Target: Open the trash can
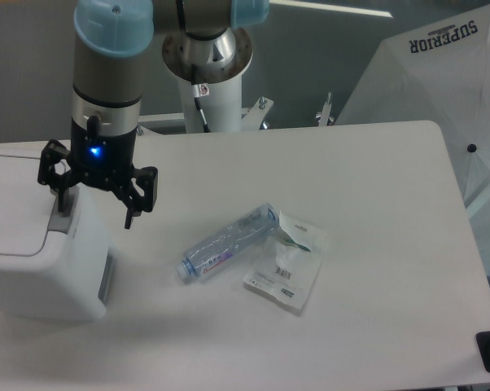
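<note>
The trash can [33, 261] is a large white boxy bin at the left edge of the table, its flat lid down. A grey button strip [62, 216] runs along its right top edge and a grey recess [105, 279] marks its side. My gripper [94, 204] hangs open above the bin's right edge, pointing down. One finger [59, 195] is over the button strip; the other finger [131, 213] hangs past the bin's right side, over the table. Nothing is between the fingers.
A clear plastic bottle [227, 243] lies on its side mid-table, touching a crumpled clear wrapper [286, 265]. A white umbrella [440, 90] stands beyond the table's right edge. The robot's base column [212, 90] rises at the back.
</note>
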Tool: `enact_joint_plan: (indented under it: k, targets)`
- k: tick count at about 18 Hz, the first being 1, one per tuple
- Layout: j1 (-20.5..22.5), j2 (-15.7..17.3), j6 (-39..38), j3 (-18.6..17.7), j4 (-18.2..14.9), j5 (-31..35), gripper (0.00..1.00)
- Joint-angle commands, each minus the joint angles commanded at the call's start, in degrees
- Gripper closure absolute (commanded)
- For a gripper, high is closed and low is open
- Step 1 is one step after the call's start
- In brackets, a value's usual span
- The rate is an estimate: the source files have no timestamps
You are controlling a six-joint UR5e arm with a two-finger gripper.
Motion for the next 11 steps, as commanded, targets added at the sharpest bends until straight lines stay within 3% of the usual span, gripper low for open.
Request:
enact_joint_plan:
  k: [11]
  targets:
    - [0.1, -0.6, 0.0, 0.2, 0.2, 0.0, 0.00]
